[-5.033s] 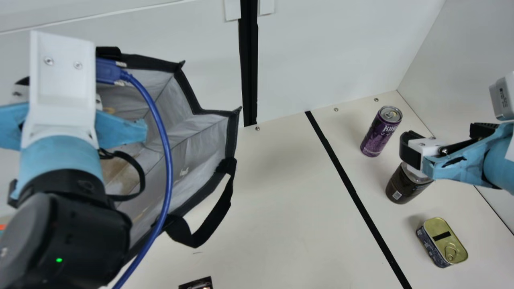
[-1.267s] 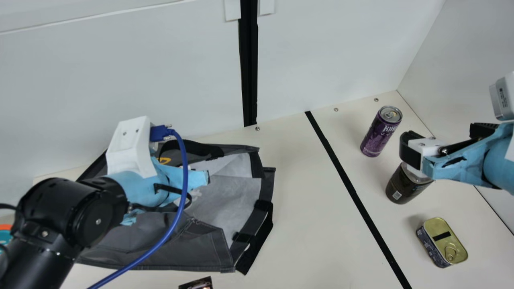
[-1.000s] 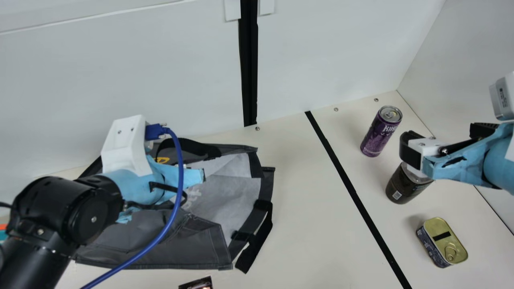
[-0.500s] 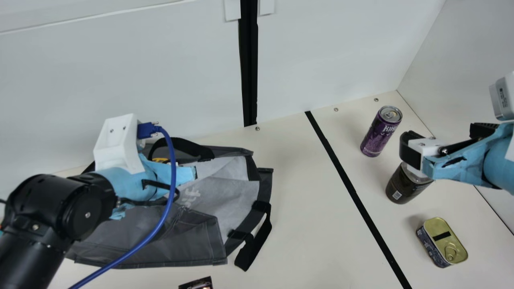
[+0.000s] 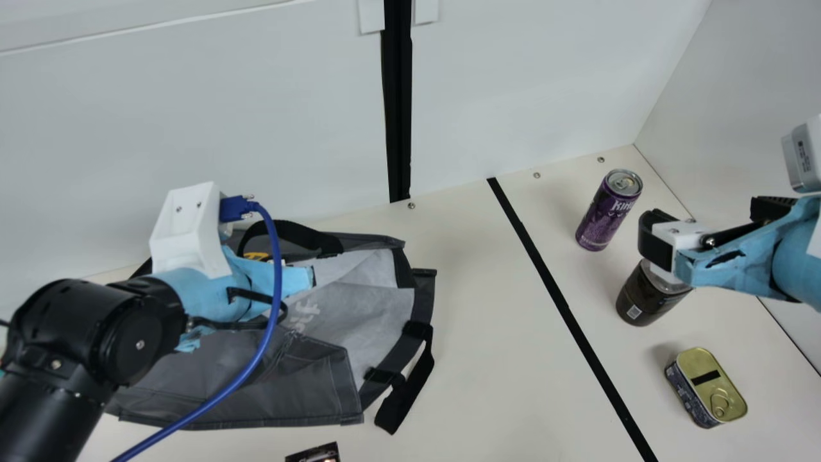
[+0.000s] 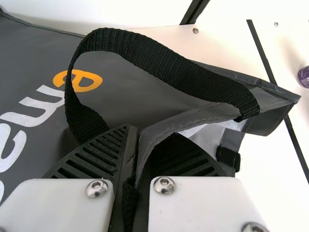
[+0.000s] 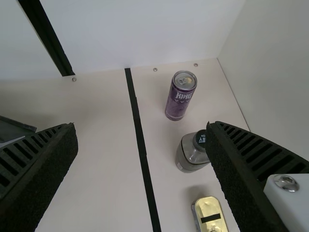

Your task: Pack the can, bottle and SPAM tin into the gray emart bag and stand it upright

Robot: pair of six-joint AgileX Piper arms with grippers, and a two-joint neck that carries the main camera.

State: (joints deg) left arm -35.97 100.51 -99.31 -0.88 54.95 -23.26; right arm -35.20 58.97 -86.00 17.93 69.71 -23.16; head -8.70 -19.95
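Observation:
My left gripper [image 5: 292, 279] is low at the gray emart bag [image 5: 256, 391], which lies collapsed on its side, its mouth facing right. In the left wrist view my left gripper [image 6: 134, 130] is shut on the rim of the bag [image 6: 130, 87], beside a black handle loop. My right gripper [image 5: 715, 223] hangs open above the bottle [image 5: 648, 298], partly covering its top. The purple can [image 5: 608, 210] stands behind the bottle, and the tin [image 5: 709, 388] lies flat in front. In the right wrist view my right gripper [image 7: 141, 128] has nothing between its fingers.
A black tape line [image 5: 564, 308] crosses the table between the bag and the can, bottle and tin. A small dark packet [image 5: 314, 454] is at the front edge. White walls [image 5: 526, 83] rise behind and at right. A blue cable [image 5: 256, 359] loops off my left wrist.
The bag, whose mouth gaped open toward the camera, has come down flat on the table. My left arm swung away from the camera, then edged left with the rim. My right arm has stayed still.

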